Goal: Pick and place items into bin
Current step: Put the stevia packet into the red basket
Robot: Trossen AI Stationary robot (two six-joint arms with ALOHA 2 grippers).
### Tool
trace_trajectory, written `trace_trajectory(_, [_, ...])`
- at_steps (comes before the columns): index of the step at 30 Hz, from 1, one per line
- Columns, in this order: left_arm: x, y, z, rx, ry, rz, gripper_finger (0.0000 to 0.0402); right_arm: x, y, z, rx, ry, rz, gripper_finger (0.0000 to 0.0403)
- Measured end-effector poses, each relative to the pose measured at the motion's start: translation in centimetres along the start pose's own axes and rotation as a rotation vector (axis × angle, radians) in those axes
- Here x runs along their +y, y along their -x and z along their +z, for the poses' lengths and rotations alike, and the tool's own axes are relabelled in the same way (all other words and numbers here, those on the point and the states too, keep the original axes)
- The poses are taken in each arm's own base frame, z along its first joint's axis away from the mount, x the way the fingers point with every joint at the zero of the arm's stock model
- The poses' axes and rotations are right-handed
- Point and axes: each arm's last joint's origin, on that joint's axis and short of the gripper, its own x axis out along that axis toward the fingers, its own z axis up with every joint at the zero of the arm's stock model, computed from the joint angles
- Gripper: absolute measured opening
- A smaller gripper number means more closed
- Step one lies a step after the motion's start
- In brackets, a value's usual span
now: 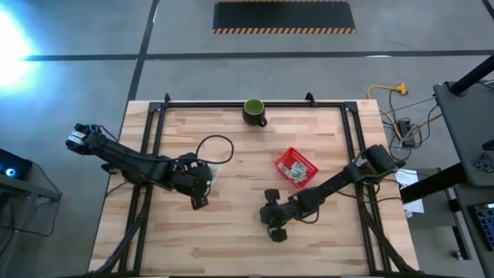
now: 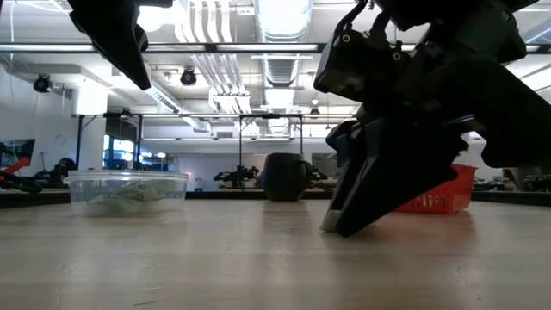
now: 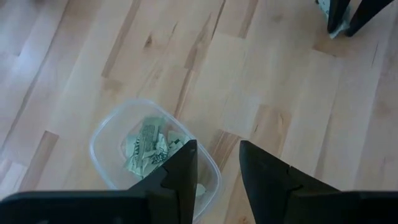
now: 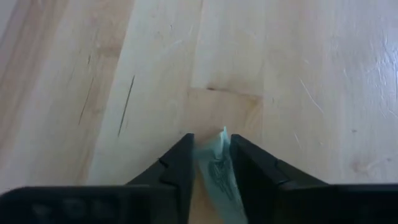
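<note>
A clear plastic bin (image 3: pixel 112 134) stands on the wooden table left of centre and holds several pale green-and-white packets (image 3: pixel 149 152). My left gripper (image 3: pixel 217 165) hovers open above the bin's edge (image 1: pixel 202 176), with nothing between its fingers. My right gripper (image 4: pixel 210 149) is down at the tabletop near the middle front (image 1: pixel 272 222), shut on one packet (image 4: pixel 216 168). In the low view its fingertips (image 2: pixel 344 226) reach the table. A red basket (image 1: pixel 296 167) holding more packets stands to the right of centre. My right gripper pinches one packet between its two fingers, which close on its flat sides. The packet's crinkled end (image 4: pixel 222 134) sticks out just past the fingertips. The fingers slant down from the table's right side. The packet's pale tip (image 2: pixel 330 226) is at the tabletop.
A black mug with a green inside (image 1: pixel 255 112) stands at the far edge, centre. A black cable (image 1: pixel 216 147) loops in the air from my left arm. Bare wood lies between the bin and my right gripper and along the front edge.
</note>
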Motion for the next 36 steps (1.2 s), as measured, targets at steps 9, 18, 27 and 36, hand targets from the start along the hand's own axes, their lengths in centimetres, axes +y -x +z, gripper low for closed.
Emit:
trace_trajectory(9, [0.0, 0.0, 0.0, -0.005, 0.001, 0.005, 0.0102, -0.1, 0.5, 0.2, -0.005, 0.013, -0.004, 0.0015])
trace_trajectory(18, [0.0, 0.0, 0.1, -0.017, 0.003, 0.011, 0.0102, -0.9, 3.0, 1.6, -0.062, 0.016, -0.033, 0.0009])
trace_trajectory(27, [-0.1, 0.0, 0.3, -0.036, 0.012, -0.002, 0.0102, -2.1, 7.6, 3.9, -0.205, 0.033, -0.113, 0.0009])
trace_trajectory(36, [-0.1, 0.0, 0.4, -0.066, 0.018, 0.015, 0.0102, -4.5, 14.1, 5.3, -0.322, 0.004, -0.27, 0.0009])
